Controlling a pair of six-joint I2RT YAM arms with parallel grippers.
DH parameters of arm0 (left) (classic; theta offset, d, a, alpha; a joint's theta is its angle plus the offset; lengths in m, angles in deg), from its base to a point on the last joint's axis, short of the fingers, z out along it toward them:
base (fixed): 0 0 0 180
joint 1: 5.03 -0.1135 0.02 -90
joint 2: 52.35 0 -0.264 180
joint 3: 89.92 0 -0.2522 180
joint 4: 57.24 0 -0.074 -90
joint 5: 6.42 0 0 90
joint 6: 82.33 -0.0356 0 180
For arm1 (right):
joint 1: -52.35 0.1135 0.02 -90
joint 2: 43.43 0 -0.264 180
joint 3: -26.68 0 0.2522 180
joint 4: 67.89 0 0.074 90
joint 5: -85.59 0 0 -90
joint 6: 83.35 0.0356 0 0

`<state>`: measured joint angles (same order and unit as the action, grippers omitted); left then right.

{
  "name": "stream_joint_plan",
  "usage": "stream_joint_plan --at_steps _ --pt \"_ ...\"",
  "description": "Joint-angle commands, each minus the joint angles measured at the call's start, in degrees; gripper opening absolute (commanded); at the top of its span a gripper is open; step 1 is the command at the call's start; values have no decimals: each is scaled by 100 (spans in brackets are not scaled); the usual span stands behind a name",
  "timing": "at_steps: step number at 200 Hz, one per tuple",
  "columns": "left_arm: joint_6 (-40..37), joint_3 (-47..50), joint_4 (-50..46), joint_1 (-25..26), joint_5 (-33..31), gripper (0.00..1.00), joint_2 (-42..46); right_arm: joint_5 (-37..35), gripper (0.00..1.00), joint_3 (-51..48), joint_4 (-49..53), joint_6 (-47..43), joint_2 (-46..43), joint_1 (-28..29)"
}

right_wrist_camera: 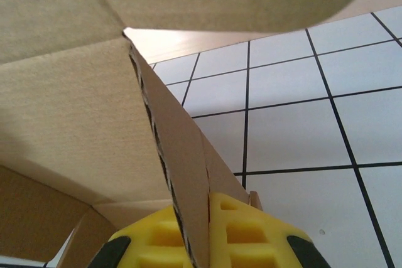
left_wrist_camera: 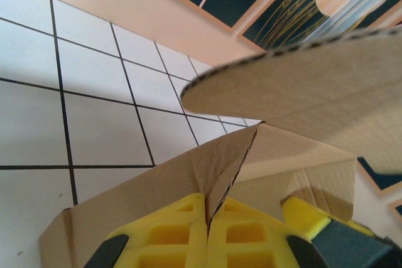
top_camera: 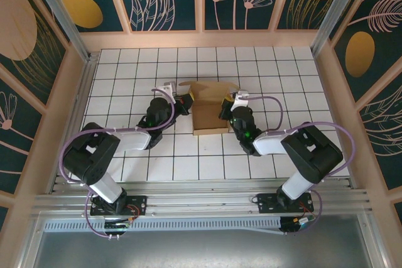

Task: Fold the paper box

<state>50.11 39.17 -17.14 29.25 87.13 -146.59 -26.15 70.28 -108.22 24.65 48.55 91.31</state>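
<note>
On the left, the yellow padded left fingers [left_wrist_camera: 169, 230] are seen pressed together on a thin upright edge of the plain brown corrugated cardboard paper box [top_camera: 210, 114]. The panel is pinched between the pads, with no gap left beside it. From this wrist a broad flap with a rounded, perforated edge is seen arching overhead.

The box is placed in the middle of the white, black-gridded worktop [top_camera: 276, 155], directly between the two arms. Its longer side appears to run away from the arm bases. It is only partly formed. An open tray can be made out, with a low wall raised at the near end, and a wide flap with rounded corners lies across the far end.

On the right, the yellow padded right fingers [right_wrist_camera: 251, 230] are likewise closed on an upright cardboard panel at the opposite side of the box, under the same overhanging flap.

The box is thus held from both sides across its short axis, and neither arm is clearly nearer. The coming move is judged to turn on these two gripped side panels being guided evenly, so that the far flap can be closed without the tray being skewed.
</note>
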Motion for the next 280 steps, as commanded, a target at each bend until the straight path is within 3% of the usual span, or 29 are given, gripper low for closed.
stream_joint_plan --at_steps 1,24,80,140,280 --pt "697 112 -87 314 315 0 -359 609 1 -454 862 125 191 202" --pt "797 208 -62 549 223 0 -605 652 1 -582 816 142 175 200" --pt "519 733 -540 597 -183 0 -200 717 1 -896 562 318 147 200" --pt "650 1008 -954 603 161 0 -179 732 1 -1010 527 314 130 208" --pt "1020 1426 -1607 605 -69 0 -613 811 9 -1566 372 478 46 384"
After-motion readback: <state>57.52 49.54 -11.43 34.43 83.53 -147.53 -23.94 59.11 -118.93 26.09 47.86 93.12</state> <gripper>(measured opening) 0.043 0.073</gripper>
